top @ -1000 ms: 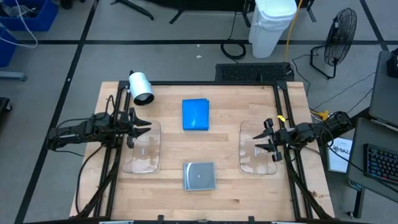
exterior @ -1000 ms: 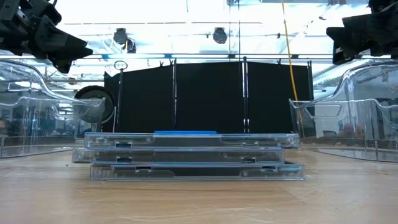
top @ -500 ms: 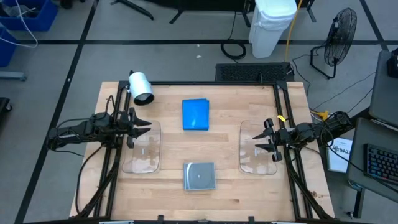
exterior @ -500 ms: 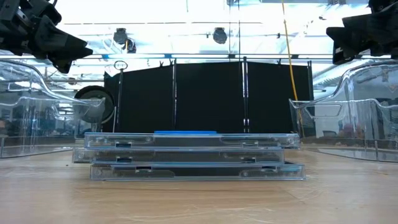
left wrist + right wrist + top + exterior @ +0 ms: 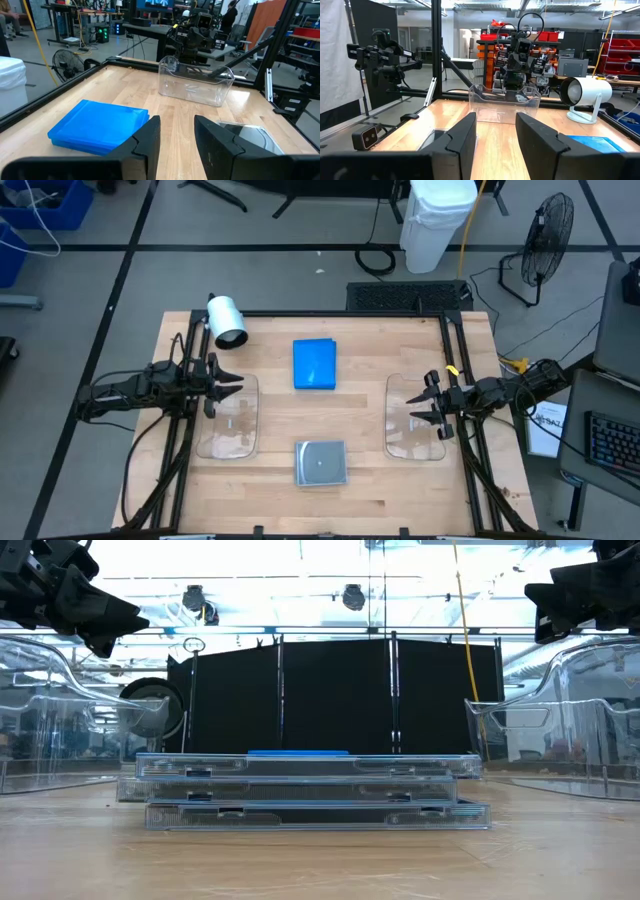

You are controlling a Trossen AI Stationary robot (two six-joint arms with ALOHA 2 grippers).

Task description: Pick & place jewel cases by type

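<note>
Wooden table (image 5: 360,470) carried two clear trays, a blue stack of jewel cases (image 5: 314,364) at the far centre and a grey stack (image 5: 320,463) at the near centre; your left gripper (image 5: 232,383) and right gripper (image 5: 420,406) hovered with fingers spread, each above its tray; you were best advised to take only the top case, gripping opposite edges squarely

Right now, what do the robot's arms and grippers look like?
Both arms are dark, slender and jointed, with black cables running along them. The left gripper and right gripper each end in two tapered black fingers, flat on their inner faces. A small yellow tag sits by the right arm. White labels are also visible on the arms.
</note>
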